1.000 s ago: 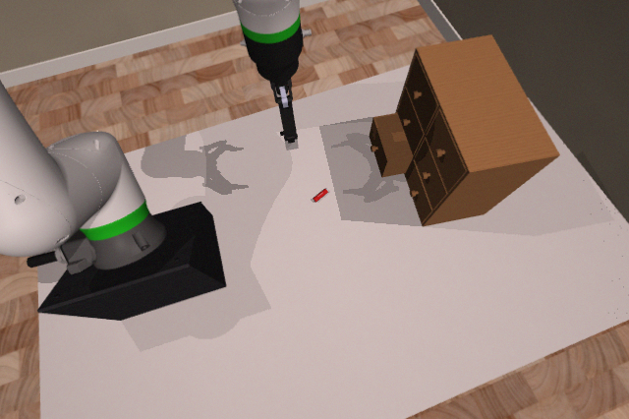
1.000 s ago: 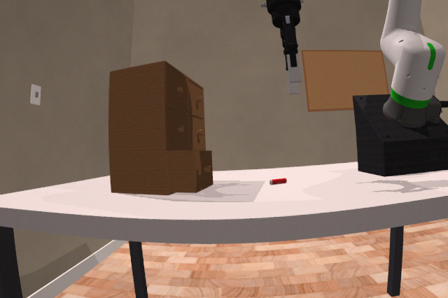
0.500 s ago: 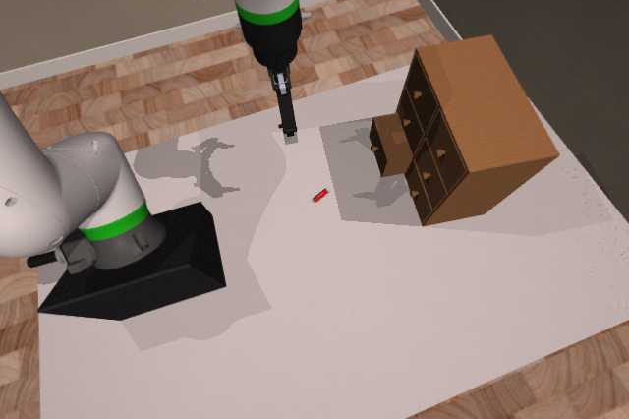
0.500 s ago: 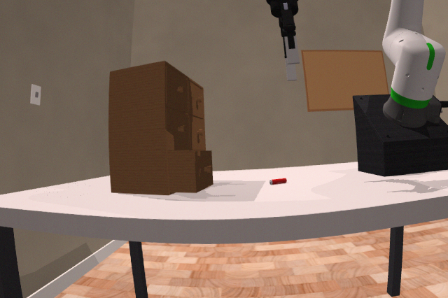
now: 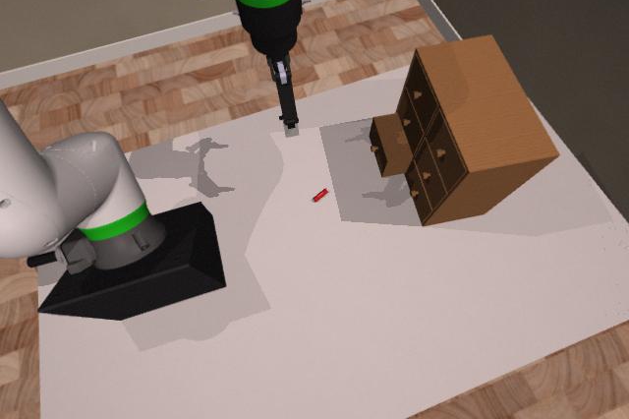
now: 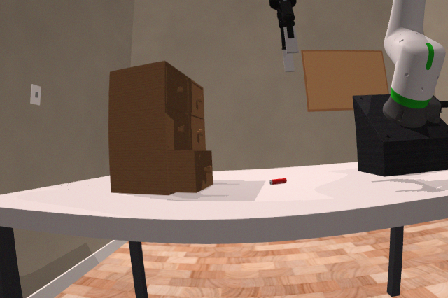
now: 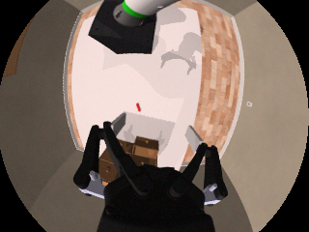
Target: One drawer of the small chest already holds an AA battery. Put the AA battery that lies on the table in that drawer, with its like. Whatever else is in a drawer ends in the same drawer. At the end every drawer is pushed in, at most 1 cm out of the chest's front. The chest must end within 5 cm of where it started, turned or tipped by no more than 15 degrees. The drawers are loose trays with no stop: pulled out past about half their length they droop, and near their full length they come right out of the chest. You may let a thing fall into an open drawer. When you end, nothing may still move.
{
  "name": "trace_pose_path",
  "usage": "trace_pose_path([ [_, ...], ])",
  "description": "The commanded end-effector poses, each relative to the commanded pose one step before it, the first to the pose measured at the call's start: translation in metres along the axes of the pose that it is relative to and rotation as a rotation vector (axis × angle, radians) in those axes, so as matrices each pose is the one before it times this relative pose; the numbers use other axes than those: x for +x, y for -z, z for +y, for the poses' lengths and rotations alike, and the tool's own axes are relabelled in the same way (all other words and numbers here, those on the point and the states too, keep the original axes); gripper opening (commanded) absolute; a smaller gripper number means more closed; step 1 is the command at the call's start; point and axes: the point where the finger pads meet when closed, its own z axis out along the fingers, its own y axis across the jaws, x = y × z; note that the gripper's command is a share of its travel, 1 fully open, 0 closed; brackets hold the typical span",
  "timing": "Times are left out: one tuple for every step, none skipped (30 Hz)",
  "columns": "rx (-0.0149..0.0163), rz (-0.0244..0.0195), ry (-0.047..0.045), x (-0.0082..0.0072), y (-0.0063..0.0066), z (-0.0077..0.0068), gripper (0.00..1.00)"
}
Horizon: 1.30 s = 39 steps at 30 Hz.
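Note:
The small wooden chest [image 5: 467,130] stands upright at the table's right side, but at the left in the exterior view [image 6: 155,128]. One bottom-row drawer [image 5: 388,146] [image 6: 197,175] is pulled partway out; the other drawers are pushed in. I cannot see what lies in the open drawer. The red AA battery [image 5: 319,195] [image 6: 278,181] lies on the table in front of the chest, and shows small in the wrist view [image 7: 138,107]. My gripper [image 5: 289,122] [image 6: 289,59] is open and empty. It hangs high above the table, pointing down, left of the chest and beyond the battery. Its spread fingers frame the chest below.
The arm's black base [image 5: 137,271] [image 6: 397,136] sits on the table's left side. A cork board [image 6: 344,79] hangs on the wall behind. The table's edges run close behind the chest and along the front.

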Motion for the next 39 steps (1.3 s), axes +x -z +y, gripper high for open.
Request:
trace_pose_path([
  [0.00001,-0.00081,0.04413,-0.00221,0.00075,-0.00019,1.00],
  [-0.00001,-0.00006,0.02928,-0.00139,0.00019,-0.00010,1.00],
  [-0.00001,-0.00007,0.03502,-0.00166,0.00022,-0.00017,1.00],
  [-0.00001,-0.00008,0.04091,-0.00193,0.00025,-0.00027,1.00],
  [-0.00001,-0.00009,0.04689,-0.00219,0.00028,-0.00040,1.00],
  [-0.00001,-0.00010,0.05288,-0.00245,0.00030,-0.00058,1.00],
  [0.00000,-0.00011,0.05881,-0.00268,0.00032,-0.00079,1.00],
  [0.00000,-0.00013,0.06461,-0.00289,0.00033,-0.00105,1.00],
  [0.00000,-0.00007,0.05265,-0.00305,0.00034,-0.00136,1.00],
  [-0.00001,-0.00001,0.03588,-0.00320,0.00035,-0.00165,1.00],
  [-0.00001,-0.00002,0.03933,-0.00334,0.00034,-0.00189,1.00],
  [-0.00001,-0.00002,0.04147,-0.00345,0.00033,-0.00216,1.00],
  [-0.00001,-0.00002,0.04246,-0.00351,0.00031,-0.00243,1.00],
  [-0.00001,-0.00002,0.04285,-0.00354,0.00029,-0.00271,1.00],
  [0.00000,-0.00002,0.04301,-0.00353,0.00026,-0.00298,1.00],
  [0.00000,0.00000,0.00000,0.00000,0.00000,0.00000,1.00],
  [0.00000,0.00000,0.00000,0.00000,0.00000,0.00000,1.00],
  [0.00017,-0.00030,0.12784,-0.00348,0.00023,-0.00325,1.00],
  [0.00014,-0.00013,0.03869,-0.00309,0.00019,-0.00377,1.00],
  [0.00014,-0.00010,0.03858,-0.00298,0.00014,-0.00397,1.00],
  [0.00008,-0.00001,0.04067,-0.00283,0.00010,-0.00415,1.00],
  [0.00001,0.00001,0.04198,-0.00266,0.00005,-0.00431,1.00],
  [-0.00004,0.00001,0.04261,-0.00245,0.00000,-0.00444,1.00],
  [-0.00003,0.00000,0.04291,-0.00222,-0.00005,-0.00454,1.00],
  [0.00001,-0.00001,0.04306,-0.00198,-0.00010,-0.00460,1.00],
  [0.00005,-0.00002,0.04315,-0.00173,-0.00015,-0.00462,1.00],
  [0.00008,-0.00002,0.04320,-0.00147,-0.00019,-0.00461,1.00],
  [0.00009,-0.00002,0.04323,-0.00121,-0.00023,-0.00456,1.00],
  [0.00010,-0.00002,0.04325,-0.00096,-0.00026,-0.00446,1.00],
  [0.00012,-0.00002,0.04326,-0.00071,-0.00029,-0.00434,1.00],
  [0.00014,-0.00001,0.04326,-0.00048,-0.00032,-0.00418,1.00],
  [0.00015,-0.00001,0.04326,-0.00027,-0.00033,-0.00399,1.00],
  [0.00000,0.00000,0.00000,0.00000,0.00000,0.00000,1.00],
  [0.00000,0.00000,0.00000,0.00000,0.00000,0.00000,1.00],
  [0.00059,-0.00009,0.12820,-0.00007,-0.00034,-0.00377,1.00],
  [0.00030,-0.00001,0.03868,0.00040,-0.00035,-0.00350,1.00],
  [0.00025,-0.00001,0.03856,0.00051,-0.00035,-0.00323,1.00],
  [0.00015,0.00007,0.04071,0.00059,-0.00034,-0.00295,1.00],
  [0.00010,0.00003,0.04202,0.00066,-0.00032,-0.00265,1.00],
])
